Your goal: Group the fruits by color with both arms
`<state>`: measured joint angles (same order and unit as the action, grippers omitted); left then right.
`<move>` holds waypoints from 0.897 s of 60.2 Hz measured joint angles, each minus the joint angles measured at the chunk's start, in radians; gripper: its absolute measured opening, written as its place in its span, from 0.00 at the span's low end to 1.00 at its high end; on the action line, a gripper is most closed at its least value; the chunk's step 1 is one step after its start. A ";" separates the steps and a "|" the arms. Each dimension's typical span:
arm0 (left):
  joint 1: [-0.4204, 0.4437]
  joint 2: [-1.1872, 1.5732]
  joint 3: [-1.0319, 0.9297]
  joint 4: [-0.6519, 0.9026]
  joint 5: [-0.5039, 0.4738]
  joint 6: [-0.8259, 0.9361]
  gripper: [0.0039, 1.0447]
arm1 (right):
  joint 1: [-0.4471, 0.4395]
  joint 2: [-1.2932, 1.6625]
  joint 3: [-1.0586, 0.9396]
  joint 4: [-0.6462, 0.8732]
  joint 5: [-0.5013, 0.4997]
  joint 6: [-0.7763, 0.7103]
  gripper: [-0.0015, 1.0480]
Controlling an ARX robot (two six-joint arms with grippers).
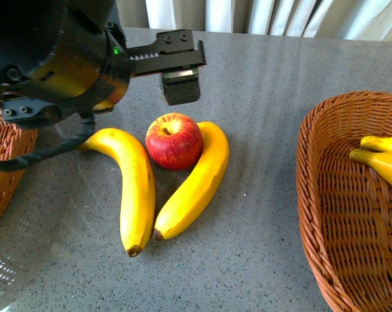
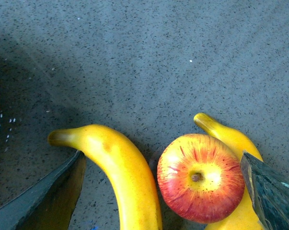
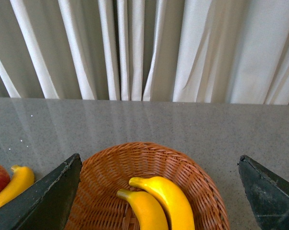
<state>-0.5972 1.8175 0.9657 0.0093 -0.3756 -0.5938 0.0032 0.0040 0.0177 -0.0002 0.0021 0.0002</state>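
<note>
Two bananas [image 1: 134, 188] closely flank the apple [image 1: 174, 140] at centre frame. You have bare table [image 1: 261, 260] between them and the basket [image 1: 305, 156] at the right edge. Left claw [image 1: 181, 68], jaws apart, hangs at upper centre, beyond the apple. Right claw [image 3: 158, 158], jaws apart, faces the basket.

Bulky black arm [image 1: 52, 58], looped cable [image 1: 52, 151]

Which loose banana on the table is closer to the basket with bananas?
The right banana, right of the apple; the left banana lies farther.
</note>
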 joint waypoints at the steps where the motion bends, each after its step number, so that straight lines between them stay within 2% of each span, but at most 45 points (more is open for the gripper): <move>1: -0.002 0.006 0.005 0.000 0.001 0.000 0.91 | 0.000 0.000 0.000 0.000 0.000 0.000 0.91; 54: -0.046 0.167 0.096 0.005 0.048 -0.005 0.91 | 0.000 0.000 0.000 0.000 0.000 0.000 0.91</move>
<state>-0.6434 1.9850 1.0618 0.0139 -0.3275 -0.5983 0.0032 0.0040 0.0181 -0.0002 0.0021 0.0002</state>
